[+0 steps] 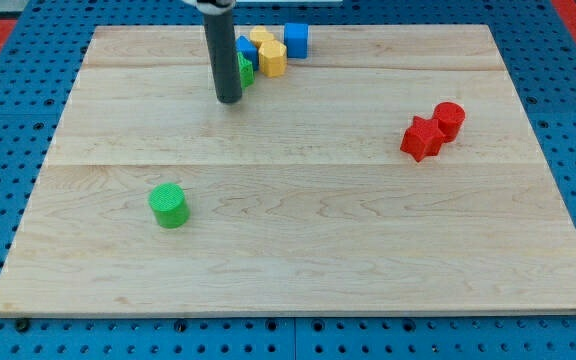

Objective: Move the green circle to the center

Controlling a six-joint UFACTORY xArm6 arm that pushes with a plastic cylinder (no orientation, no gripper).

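While the green circle [169,205] sits alone toward the view's lower left of the wooden board [298,270], my tip [228,99] rests well apart from it near the view's top, just beside a cluster of 2 yellow blocks [268,53], 2 blue blocks [296,39] and a partly hidden green block [245,69]. There is no claw on this arm, only a bare rod holding nothing. 2 red blocks [433,130] touch at the view's right. The approach step appears to be in hand: the tip would likely need to come round to the circle's left and push it rightward and slightly up toward the center.
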